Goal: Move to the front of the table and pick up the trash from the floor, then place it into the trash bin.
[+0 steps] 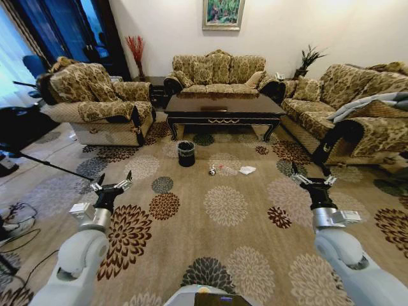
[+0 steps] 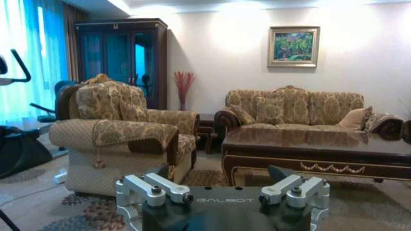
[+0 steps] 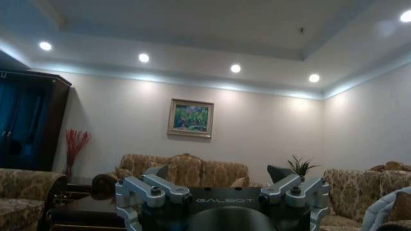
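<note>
Nearest, at lower left: left arm extended forward over the floral carpet [image 1: 223, 210], left gripper [image 1: 113, 185] raised clear of the floor, fingers apart, nothing between them. Same gripper [image 2: 222, 175] level in the left wrist view, aimed at the table and armchair [image 2: 122, 139].

Lower right: right arm extended likewise, right gripper [image 1: 313, 180] fingers apart, holding nothing. Right wrist view: gripper [image 3: 222, 174] tilted upward toward the far wall, framed painting [image 3: 190, 118] and ceiling lights.

Mid-floor, well beyond both grippers: trash bin [image 1: 186, 153], upright, black, clear liner over the rim; contents cannot be told. Just right of the bin, on the carpet: trash [image 1: 228, 170], comprising a small dark-and-silver piece, a clear bottle and crumpled white paper, lying close together, all outside the bin.

Farther: table [image 1: 223, 108], long, dark and glossy, gold ornament on the near rail. Beyond: sofa [image 1: 217, 71] against the far wall.
</note>
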